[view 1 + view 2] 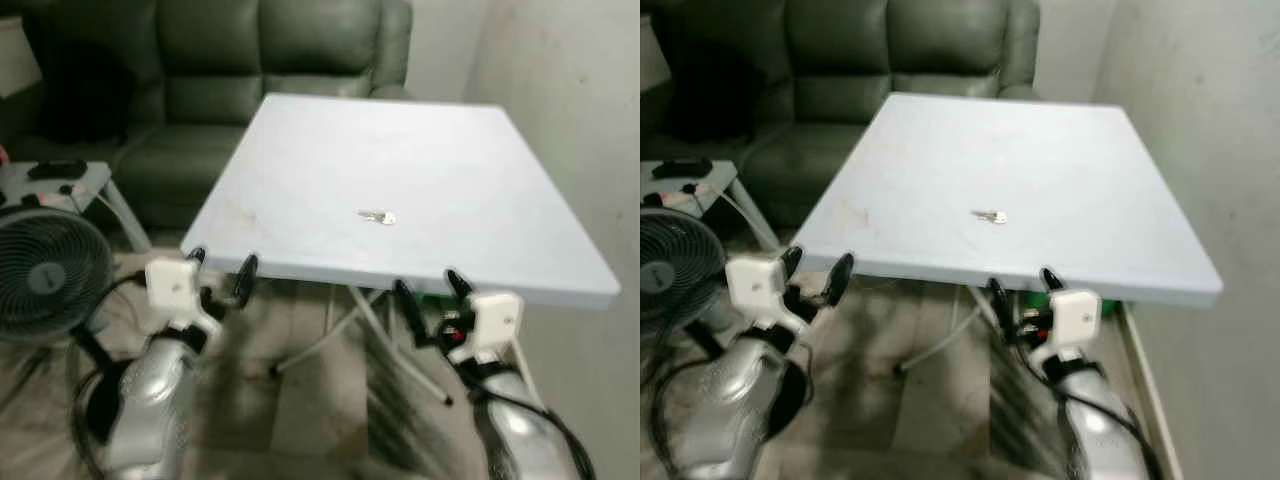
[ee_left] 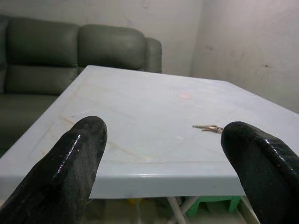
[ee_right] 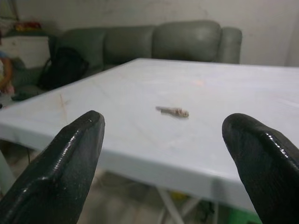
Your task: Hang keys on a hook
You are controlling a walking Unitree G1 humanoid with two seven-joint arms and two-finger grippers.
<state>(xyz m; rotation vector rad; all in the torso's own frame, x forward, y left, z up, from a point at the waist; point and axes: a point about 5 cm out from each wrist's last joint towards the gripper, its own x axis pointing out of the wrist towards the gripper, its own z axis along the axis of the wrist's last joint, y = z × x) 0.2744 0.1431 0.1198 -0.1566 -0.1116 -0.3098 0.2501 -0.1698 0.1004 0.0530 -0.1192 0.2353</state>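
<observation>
- The keys [image 1: 377,216] lie flat on the pale table [image 1: 330,160], ahead of both my pincers and between their lines of reach, a little nearer my right one (small and silvery; I cannot tell how many there are).
- My right gripper [image 1: 432,288] sits just at the near edge of the table, somewhat above tabletop height, its two black fingers [image 3: 70,163] spread wide and holding nothing; through its wrist camera the keys appear between the two fingertips, well beyond them.
- My left gripper [image 1: 220,268] is at the table's near left corner, also spread open and empty, with the keys off ahead and to its right.
- Under the table, beyond my right gripper, are white folding legs [image 1: 330,335] and something green [image 2: 210,205].
- Past the table's far edge stands a dark green sofa [image 1: 250,60].
- To the left of my left gripper are a fan [image 1: 45,270] and a small side table [image 1: 60,180].
</observation>
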